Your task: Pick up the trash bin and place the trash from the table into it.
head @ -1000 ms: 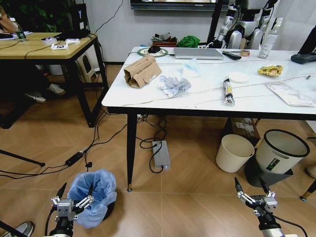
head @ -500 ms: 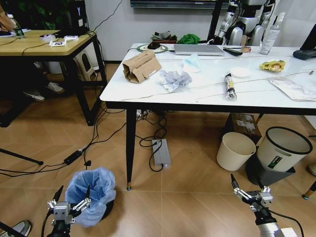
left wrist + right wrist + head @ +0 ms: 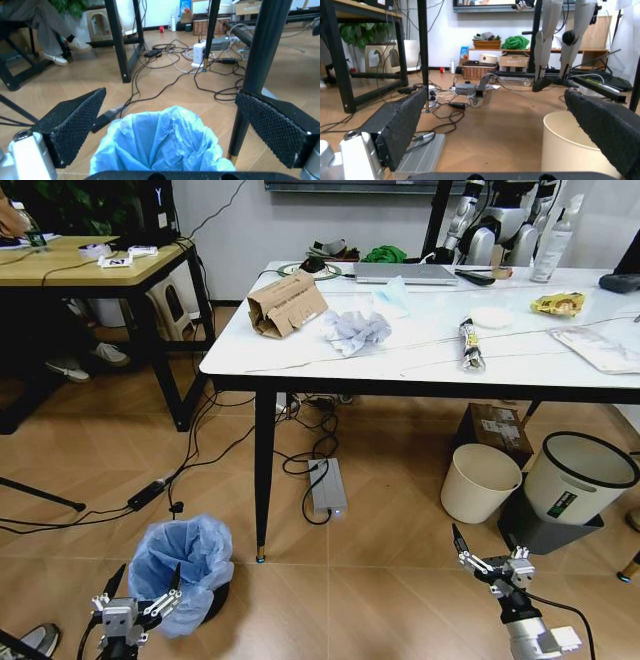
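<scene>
Left gripper [image 3: 139, 600] poised low beside the trash bin [image 3: 180, 568].
Both grippers' fingers spread apart, holding nothing; right gripper [image 3: 489, 558] hangs near the floor.

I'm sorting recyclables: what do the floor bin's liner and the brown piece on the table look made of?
The trash bin liner looks like thin, glossy blue plastic film: crinkled, translucent. The brown piece looks like matte corrugated cardboard, probably: torn edges, creases.

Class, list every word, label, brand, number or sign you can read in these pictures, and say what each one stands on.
No text can be read for certain.
Grey bin: a green and white sticker, print too small to read.
Cardboard box under the table: a label, blurred.
Yellow wrapper on the table: printing too small to read.
Black box on the wooden desk: a pale mark, unclear.
</scene>
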